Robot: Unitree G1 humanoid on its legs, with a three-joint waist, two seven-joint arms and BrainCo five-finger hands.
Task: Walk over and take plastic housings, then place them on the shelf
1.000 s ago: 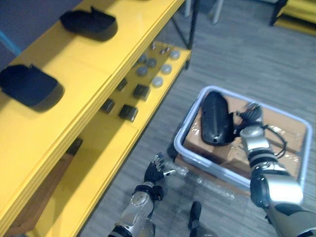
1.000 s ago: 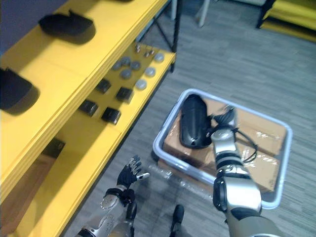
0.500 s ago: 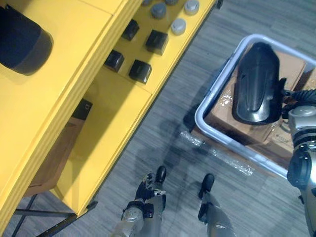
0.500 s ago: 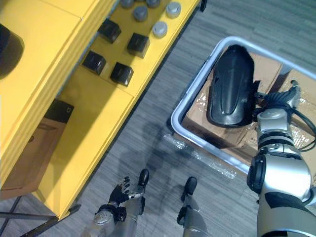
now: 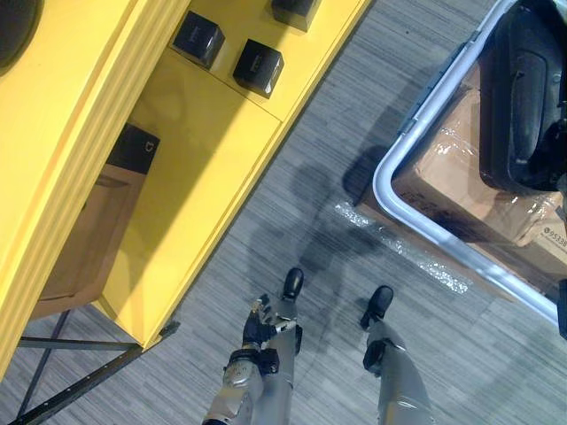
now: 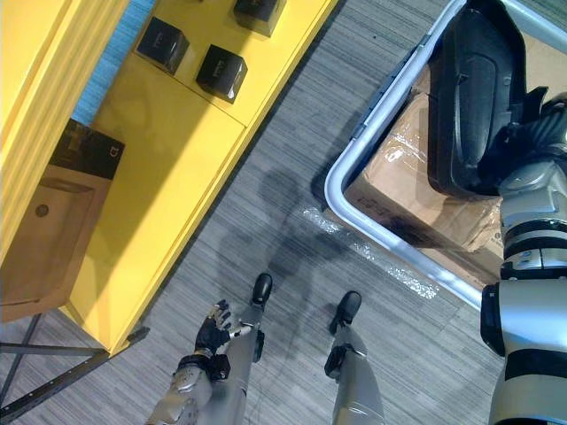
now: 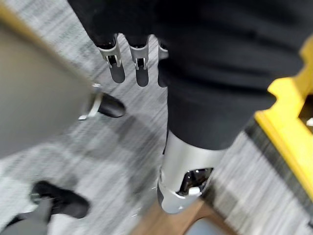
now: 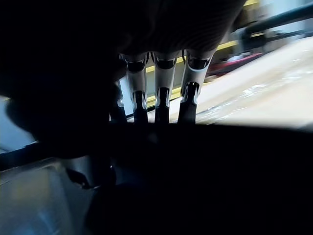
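A shelf [image 6: 168, 177] runs along the left, with small blocks [image 6: 221, 73] on its lower level, far left. On the right, a bin [image 6: 330, 186] holds a box [image 6: 399, 190]; a housing [image 6: 469, 88] lies on the box.

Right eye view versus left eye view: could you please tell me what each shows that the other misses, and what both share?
The right eye view adds the right hand at the black plastic housing, and a blue strip by the yellow shelf. The left eye view adds a dark rounded shape on its top board. Both share the shelf's small black boxes, the white-rimmed bin of cardboard boxes and the open left hand.
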